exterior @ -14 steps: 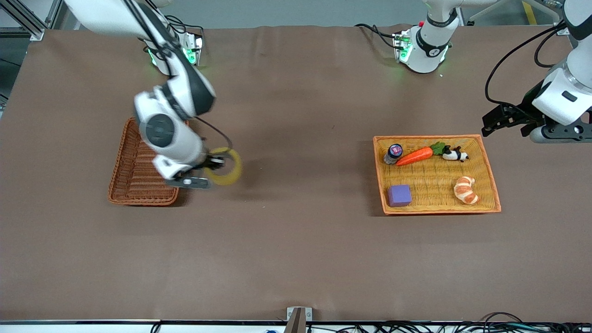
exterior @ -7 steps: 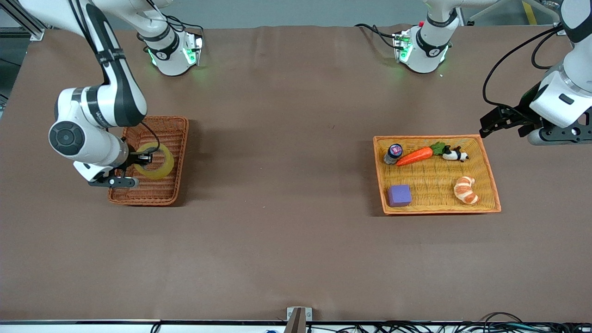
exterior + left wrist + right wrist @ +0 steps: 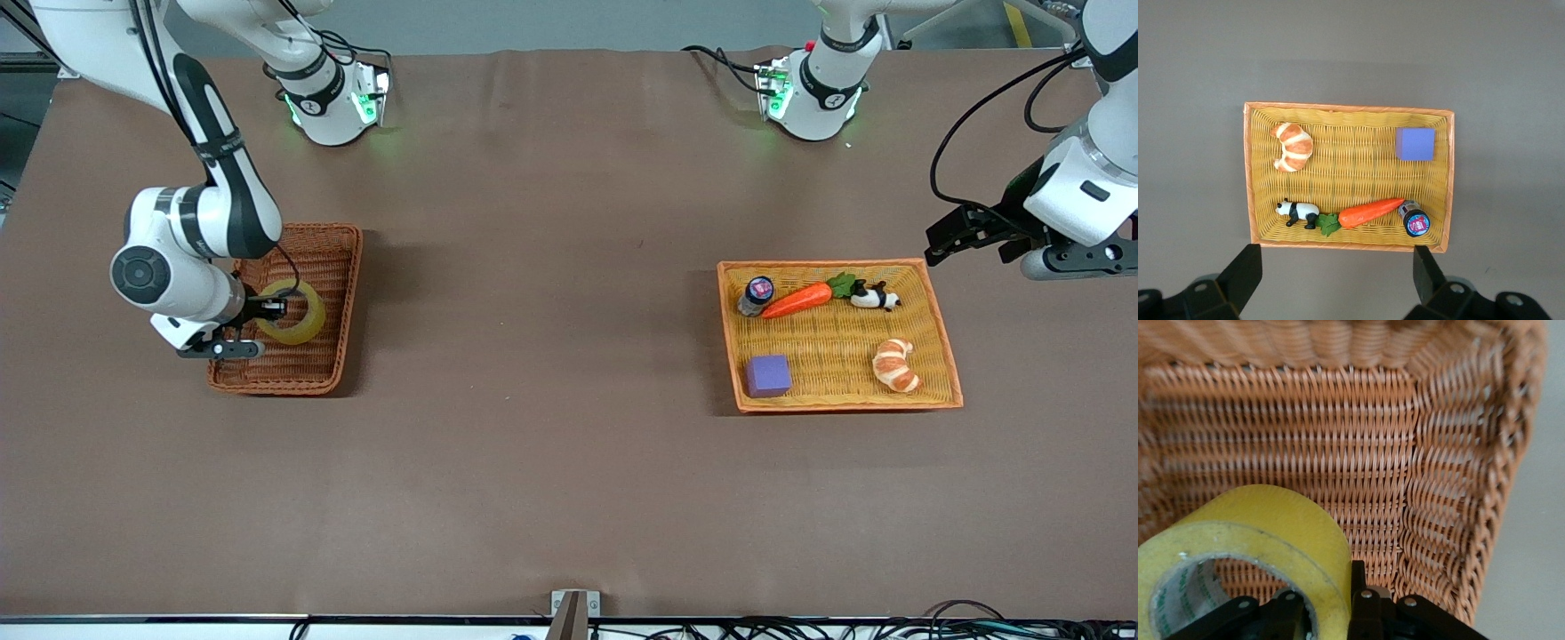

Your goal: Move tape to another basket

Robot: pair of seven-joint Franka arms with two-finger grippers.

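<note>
One roll of tape (image 3: pixel 293 313), clamped in the right pincer (image 3: pixel 271 308), hangs inside the basket (image 3: pixel 342 293) at frame left; the left pincer (image 3: pixel 944 242), fingers apart, waits at upper right above the counter (image 3: pixel 569 444).

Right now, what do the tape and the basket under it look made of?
The tape, held by the right hand: yellowish glossy plastic film wound in a ring, apparently on a pale core. The basket: reddish-brown woven wicker, ribbed strands showing; natural or plastic is unclear.

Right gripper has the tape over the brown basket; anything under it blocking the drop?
Nothing visible: the right gripper holds the tape over the basket, whose woven floor beneath shows bare in the right wrist view.
</note>
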